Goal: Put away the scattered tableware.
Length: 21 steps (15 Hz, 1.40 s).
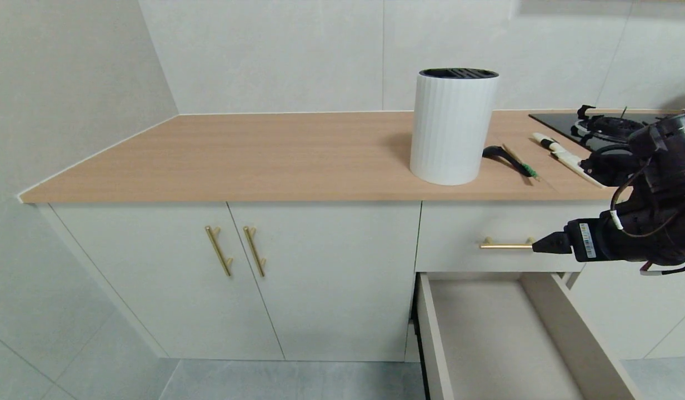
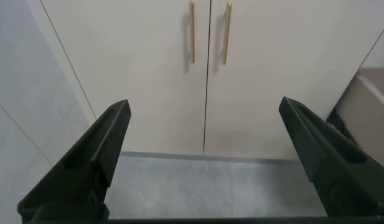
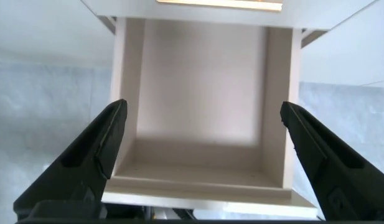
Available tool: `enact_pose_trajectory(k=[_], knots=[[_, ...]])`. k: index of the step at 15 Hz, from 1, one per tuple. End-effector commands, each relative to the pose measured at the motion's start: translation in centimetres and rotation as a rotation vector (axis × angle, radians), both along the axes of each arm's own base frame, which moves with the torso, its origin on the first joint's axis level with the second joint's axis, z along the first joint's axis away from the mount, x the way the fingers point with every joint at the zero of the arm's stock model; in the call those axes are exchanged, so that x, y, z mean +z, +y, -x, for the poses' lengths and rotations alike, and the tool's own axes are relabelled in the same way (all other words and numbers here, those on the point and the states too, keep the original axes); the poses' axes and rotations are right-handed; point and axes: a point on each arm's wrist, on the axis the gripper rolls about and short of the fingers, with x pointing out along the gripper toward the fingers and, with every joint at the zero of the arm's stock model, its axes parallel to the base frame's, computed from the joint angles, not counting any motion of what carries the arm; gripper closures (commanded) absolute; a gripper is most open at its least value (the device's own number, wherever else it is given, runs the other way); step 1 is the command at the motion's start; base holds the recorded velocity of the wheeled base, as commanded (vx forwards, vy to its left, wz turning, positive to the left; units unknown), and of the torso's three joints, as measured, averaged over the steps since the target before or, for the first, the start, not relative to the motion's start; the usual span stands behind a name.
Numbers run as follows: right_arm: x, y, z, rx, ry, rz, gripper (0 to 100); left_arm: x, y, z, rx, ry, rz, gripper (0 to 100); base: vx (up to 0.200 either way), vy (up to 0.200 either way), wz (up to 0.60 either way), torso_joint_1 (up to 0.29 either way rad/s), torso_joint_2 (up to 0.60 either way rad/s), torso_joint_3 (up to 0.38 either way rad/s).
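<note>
Scattered tableware lies on the wooden counter, right of a tall white ribbed holder: a black spoon, a thin stick with a green end, and a long white utensil. My right gripper hangs in front of the drawer fronts, below the counter's edge and close to the upper drawer's gold handle. In the right wrist view it is open above the pulled-out lower drawer, which has a bare floor. My left gripper is open and holds nothing, low down and facing the cabinet doors.
A black cooktop with a burner sits at the counter's far right. The open lower drawer juts out in front of the cabinet. Two cabinet doors with gold handles stand shut on the left. Tiled walls bound the counter behind and on the left.
</note>
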Motion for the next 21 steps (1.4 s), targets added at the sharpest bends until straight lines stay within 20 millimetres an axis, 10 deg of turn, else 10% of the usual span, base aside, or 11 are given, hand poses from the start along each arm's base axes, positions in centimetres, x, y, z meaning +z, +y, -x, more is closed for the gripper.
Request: enact_pose_trajectory(k=[1,6,10,15,21], knots=[[0.0,0.0,0.0,0.0,0.0,0.0,0,0.0,0.0,0.0,0.002,0.001,0.001,0,0.0,0.0,0.0,0.183,-0.47,-0.295],[2.4,0.0,0.4,0.016,-0.088,0.002,0,0.0,0.0,0.0,0.001,0.001,0.001,0,0.0,0.0,0.0,0.118,-0.29,-0.181],[5.2,0.2,-4.0,-0.029,-0.102,-0.015,0,0.0,0.0,0.0,0.001,0.001,0.0,0,0.0,0.0,0.0,0.0,0.0,0.0],[2.1,0.0,-10.8,-0.212,-0.045,-0.063,0,0.0,0.0,0.0,0.001,0.001,0.001,0,0.0,0.0,0.0,0.0,0.0,0.0],[0.5,-2.0,-13.7,-0.27,-0.11,-0.085,0,0.0,0.0,0.0,0.001,0.001,0.001,0,0.0,0.0,0.0,0.0,0.0,0.0]])
